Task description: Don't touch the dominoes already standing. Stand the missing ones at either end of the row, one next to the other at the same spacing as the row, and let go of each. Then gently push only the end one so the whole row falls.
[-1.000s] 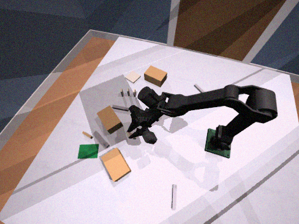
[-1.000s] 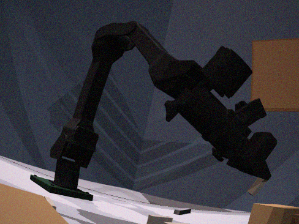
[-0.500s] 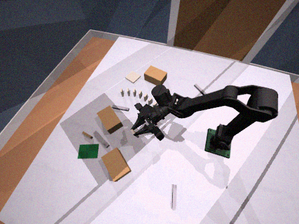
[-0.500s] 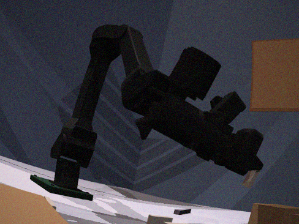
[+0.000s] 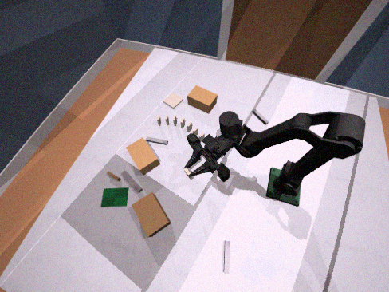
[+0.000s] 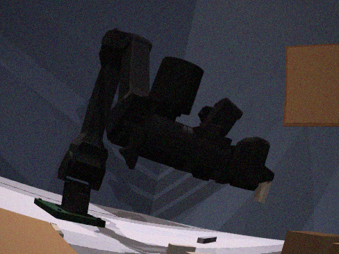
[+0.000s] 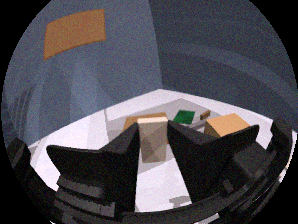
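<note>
Several pale dominoes (image 5: 175, 120) stand in a curved row left of the arm in the top view; the row's near end is partly hidden by the gripper. My gripper (image 5: 187, 171) (image 7: 152, 125) is shut on a pale domino (image 5: 187, 171) (image 6: 262, 192) (image 7: 153, 142). In the exterior view this domino hangs below the fingertips, slightly tilted, in the air above the table. In the wrist view it sits between both fingertips. In the top view the gripper is nearer the camera than the row. The row is not clearly visible in the exterior view or the wrist view.
Orange-brown boxes (image 5: 202, 99) (image 5: 143, 155) (image 5: 151, 215) stand behind the row and left of the gripper. A pale flat square (image 5: 173, 100) lies behind the row. Grey bars (image 5: 157, 140) (image 5: 131, 182) (image 5: 226, 257), a brown stick (image 5: 113, 175) and a green rectangle (image 5: 115, 197) (image 7: 184, 117) are on the table.
</note>
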